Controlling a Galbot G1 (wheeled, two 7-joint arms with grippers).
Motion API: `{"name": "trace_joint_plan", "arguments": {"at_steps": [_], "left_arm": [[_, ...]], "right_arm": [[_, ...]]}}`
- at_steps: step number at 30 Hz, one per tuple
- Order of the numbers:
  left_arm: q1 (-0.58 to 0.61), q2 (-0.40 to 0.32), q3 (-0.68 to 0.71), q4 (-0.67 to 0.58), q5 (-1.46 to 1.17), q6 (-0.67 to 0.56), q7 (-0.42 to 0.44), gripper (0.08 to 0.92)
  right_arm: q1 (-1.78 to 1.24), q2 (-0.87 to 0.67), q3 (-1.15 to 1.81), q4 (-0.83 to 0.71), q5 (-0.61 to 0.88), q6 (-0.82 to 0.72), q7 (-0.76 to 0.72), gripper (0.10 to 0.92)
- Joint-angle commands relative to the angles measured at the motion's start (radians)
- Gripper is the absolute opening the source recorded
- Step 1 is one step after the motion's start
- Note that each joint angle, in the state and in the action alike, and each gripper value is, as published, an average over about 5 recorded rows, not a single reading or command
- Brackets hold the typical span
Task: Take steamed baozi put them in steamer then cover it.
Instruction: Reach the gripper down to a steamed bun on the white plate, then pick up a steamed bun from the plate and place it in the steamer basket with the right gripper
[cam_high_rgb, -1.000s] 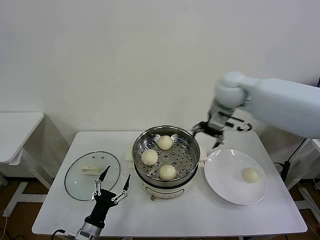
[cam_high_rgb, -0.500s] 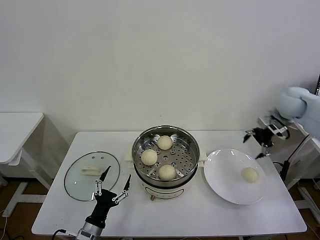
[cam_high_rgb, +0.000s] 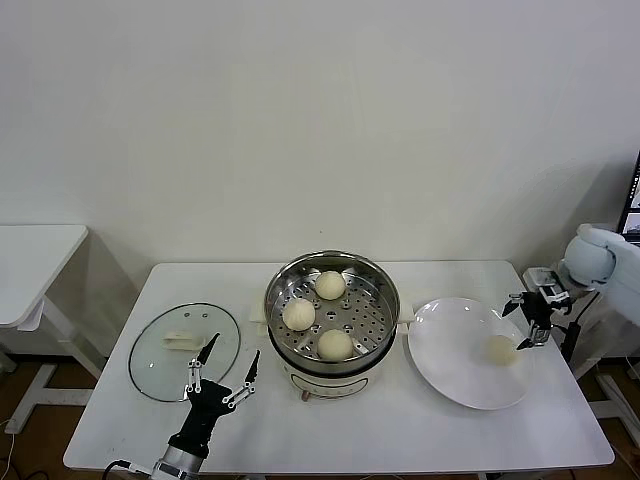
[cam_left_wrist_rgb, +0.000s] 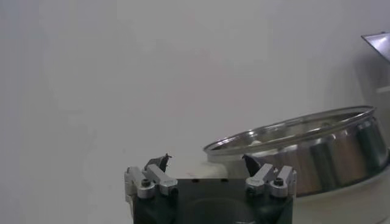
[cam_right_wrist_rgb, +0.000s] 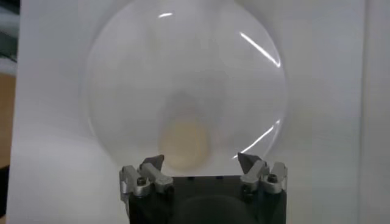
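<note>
Three cream-white baozi lie in the shiny steel steamer at the table's middle. One more baozi rests on the white plate to the right. My right gripper hangs open just above and to the right of that baozi, nothing between its fingers. The glass cover with its white handle lies flat on the table at the left. My left gripper stands open near the front edge, beside the cover, facing the steamer.
The white table's right edge runs close to the plate. A second small white table stands off to the left. A wall closes the back.
My right arm has swung away from the steamer's far rim, across to the right, and come down beside the baozi on the plate. The left arm has not moved.
</note>
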Motion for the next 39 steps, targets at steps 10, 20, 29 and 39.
{"name": "trace_joint_plan", "arguments": {"at_steps": [10,20,29,39], "left_arm": [[0.0,-0.002,-0.003,0.01,0.0,-0.003,0.0,0.823],[-0.001,-0.004,-0.004,0.013,0.0,-0.005,0.0,0.823],[-0.002,-0.004,-0.005,0.012,-0.001,-0.005,-0.001,0.823],[-0.009,0.0,0.002,0.008,-0.001,-0.001,-0.001,0.823]], "right_arm": [[-0.129,0.053,0.083,-0.078,-0.02,-0.018,0.036,0.823],[-0.134,0.06,0.085,-0.092,-0.023,-0.021,0.034,0.812],[-0.13,0.053,0.093,-0.085,-0.025,-0.019,0.035,0.726],[0.175,0.016,-0.074,0.038,0.024,-0.038,-0.121,0.687]]}}
